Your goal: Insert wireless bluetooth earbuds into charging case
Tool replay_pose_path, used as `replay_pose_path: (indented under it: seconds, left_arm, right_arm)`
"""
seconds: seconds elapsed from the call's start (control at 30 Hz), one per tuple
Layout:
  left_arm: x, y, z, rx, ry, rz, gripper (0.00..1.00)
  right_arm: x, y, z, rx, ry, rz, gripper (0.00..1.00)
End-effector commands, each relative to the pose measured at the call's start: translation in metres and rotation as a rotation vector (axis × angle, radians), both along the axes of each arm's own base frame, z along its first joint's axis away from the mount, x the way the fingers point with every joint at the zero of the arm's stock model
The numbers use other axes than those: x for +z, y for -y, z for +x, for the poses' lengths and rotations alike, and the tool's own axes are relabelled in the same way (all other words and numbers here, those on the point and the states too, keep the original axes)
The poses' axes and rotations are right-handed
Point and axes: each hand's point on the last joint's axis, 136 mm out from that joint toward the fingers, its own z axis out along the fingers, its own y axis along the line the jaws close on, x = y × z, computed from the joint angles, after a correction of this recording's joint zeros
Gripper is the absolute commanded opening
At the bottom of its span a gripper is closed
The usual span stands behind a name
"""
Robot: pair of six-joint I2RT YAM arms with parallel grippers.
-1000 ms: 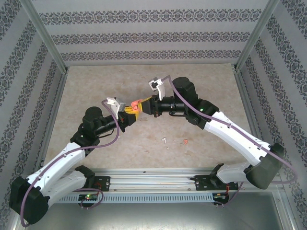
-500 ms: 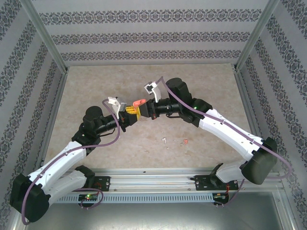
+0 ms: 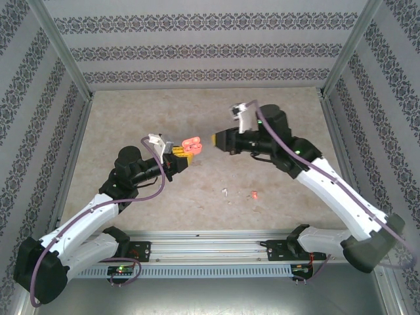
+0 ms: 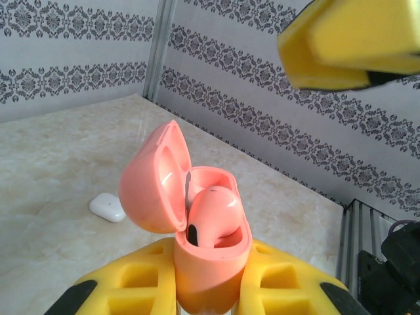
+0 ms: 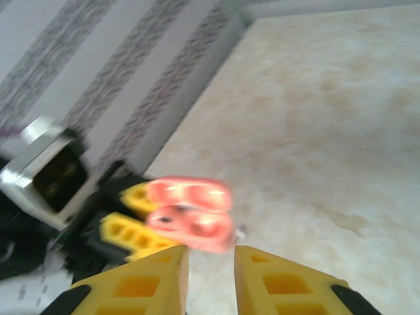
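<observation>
My left gripper point(image 3: 182, 153) point(image 4: 211, 262) is shut on a salmon-pink charging case point(image 3: 191, 145) point(image 4: 210, 262), held above the table with its lid point(image 4: 154, 180) swung open. One pink earbud point(image 4: 213, 211) sits in the case. My right gripper point(image 3: 216, 139) point(image 5: 211, 259) hangs just to the right of the case, a short gap away, its yellow fingers point(image 5: 141, 282) open with nothing between them. The right wrist view shows the open case point(image 5: 190, 213), blurred. On the table near the front lie a white earbud point(image 3: 224, 192) and a pink earbud point(image 3: 254, 194).
A white case point(image 4: 107, 207) lies shut on the marble-patterned table point(image 3: 131, 111) beyond the pink case. Patterned walls and metal posts point(image 3: 62, 49) close in the back and both sides. A metal rail point(image 3: 210, 244) runs along the near edge.
My right gripper has pulled back to the right, away from the pink case, and has opened. The left arm keeps the case where it was.
</observation>
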Motion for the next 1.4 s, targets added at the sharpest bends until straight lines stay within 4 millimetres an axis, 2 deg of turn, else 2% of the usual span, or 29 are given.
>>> replay_pose_path:
  seconds: [0.0,0.1,0.23,0.33,0.5,0.63,0.8,1.37]
  left_arm:
    - [0.001,-0.001,0.002,0.008,0.040,0.008,0.00]
    - [-0.003,0.001,0.002,-0.001,0.038,0.021,0.00]
    - [-0.006,0.005,0.002,-0.025,0.039,0.025,0.00]
    - [-0.006,0.009,0.000,-0.056,0.058,0.016,0.00]
    - [-0.008,0.013,-0.003,-0.092,0.086,0.023,0.00]
    - [-0.010,0.014,-0.007,-0.117,0.113,0.028,0.00]
    - [-0.013,0.013,-0.010,-0.120,0.129,0.031,0.00]
    - [-0.018,0.012,-0.010,-0.110,0.122,0.042,0.00]
  right_arm:
    - [-0.069,0.067,0.014,-0.301,-0.250,-0.083,0.28]
    - [-0.117,0.102,0.006,-0.402,-0.388,-0.119,0.34]
    - [-0.178,0.131,-0.014,-0.458,-0.548,-0.222,0.41]
    - [-0.217,0.144,-0.030,-0.485,-0.647,-0.288,0.46]
    - [-0.260,0.154,-0.047,-0.482,-0.756,-0.380,0.48]
    - [-0.283,0.151,-0.053,-0.448,-0.827,-0.419,0.47]
    - [-0.299,0.146,-0.052,-0.427,-0.854,-0.441,0.46]
    - [-0.322,0.130,-0.045,-0.359,-0.874,-0.524,0.40]
